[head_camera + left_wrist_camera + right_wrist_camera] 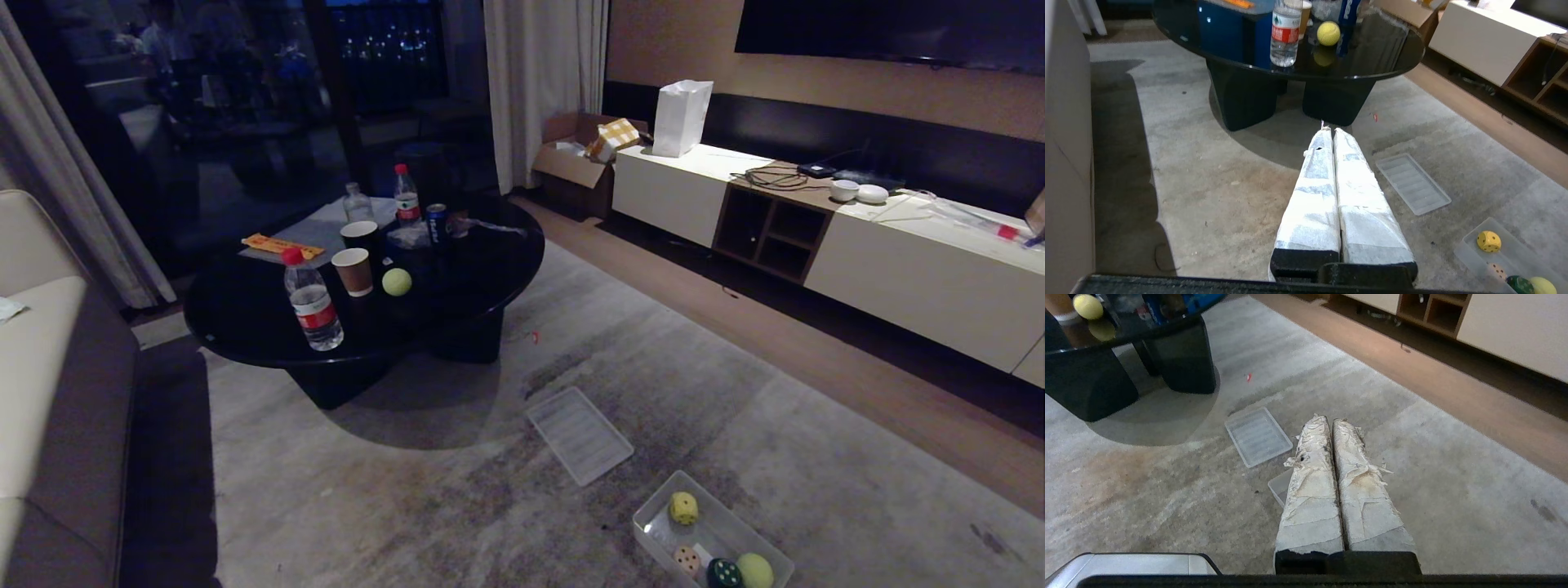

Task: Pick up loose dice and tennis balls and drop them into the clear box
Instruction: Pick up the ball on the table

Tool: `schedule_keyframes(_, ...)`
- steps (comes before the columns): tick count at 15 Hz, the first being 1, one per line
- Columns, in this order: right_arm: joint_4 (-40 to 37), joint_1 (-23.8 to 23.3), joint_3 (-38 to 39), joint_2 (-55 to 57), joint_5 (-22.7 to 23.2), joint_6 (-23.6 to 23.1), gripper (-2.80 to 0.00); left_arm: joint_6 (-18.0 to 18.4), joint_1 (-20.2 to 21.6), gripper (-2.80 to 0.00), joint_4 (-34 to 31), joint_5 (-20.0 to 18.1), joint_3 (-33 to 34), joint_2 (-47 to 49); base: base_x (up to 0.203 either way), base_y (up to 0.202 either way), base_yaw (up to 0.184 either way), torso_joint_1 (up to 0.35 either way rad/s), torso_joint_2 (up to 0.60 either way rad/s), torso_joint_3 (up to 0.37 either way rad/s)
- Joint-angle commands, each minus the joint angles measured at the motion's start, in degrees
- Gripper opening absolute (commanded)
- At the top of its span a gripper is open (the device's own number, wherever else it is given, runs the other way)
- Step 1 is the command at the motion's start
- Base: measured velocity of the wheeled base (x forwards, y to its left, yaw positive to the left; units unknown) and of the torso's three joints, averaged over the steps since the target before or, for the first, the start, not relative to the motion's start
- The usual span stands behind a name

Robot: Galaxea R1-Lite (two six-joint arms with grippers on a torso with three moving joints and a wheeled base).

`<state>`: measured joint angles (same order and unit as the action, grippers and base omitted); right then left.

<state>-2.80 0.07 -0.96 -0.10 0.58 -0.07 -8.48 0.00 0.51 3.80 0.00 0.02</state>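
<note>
The clear box (647, 523) stands on the carpet at the lower right. It holds a yellow die (683, 508), a beige die (687, 560), a dark green die (723, 573) and a tennis ball (755, 571). A second tennis ball (397, 282) lies on the black table, next to a paper cup. Neither arm shows in the head view. My left gripper (1329, 130) hangs shut and empty above the carpet, short of the table. My right gripper (1329, 418) is also shut and empty, and its fingers hide most of the box (1279, 486).
A flat ribbed lid (580, 434) lies on the carpet between the table and the box. The round black table (482, 278) carries water bottles (313, 304), paper cups (353, 270) and a can (436, 222). A sofa (49, 384) runs along the left and a low white cabinet (914, 269) along the right wall.
</note>
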Motion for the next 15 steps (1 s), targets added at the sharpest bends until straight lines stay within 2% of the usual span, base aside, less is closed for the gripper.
schedule_keyframes(1,-0.01,0.01,0.0,0.01,0.03,-0.1,-2.8,-0.04,0.0,-2.8,0.02,0.06,0.0,0.06,0.0,0.0,0.0,-0.002,0.0,0.121)
schedule_keyframes(8,-0.01,0.01,-0.02,0.05,-0.12,-0.04,-2.8,0.14,0.0,-2.8,0.02,-0.02,0.0,-0.02,-0.001,0.0,0.01,0.001,0.0,0.017)
schedule_keyframes(15,-0.01,0.01,-0.02,0.08,-0.06,-0.01,-2.8,0.14,0.0,-2.8,0.02,-0.02,0.0,-0.02,-0.001,-0.008,0.157,0.002,0.0,0.002)
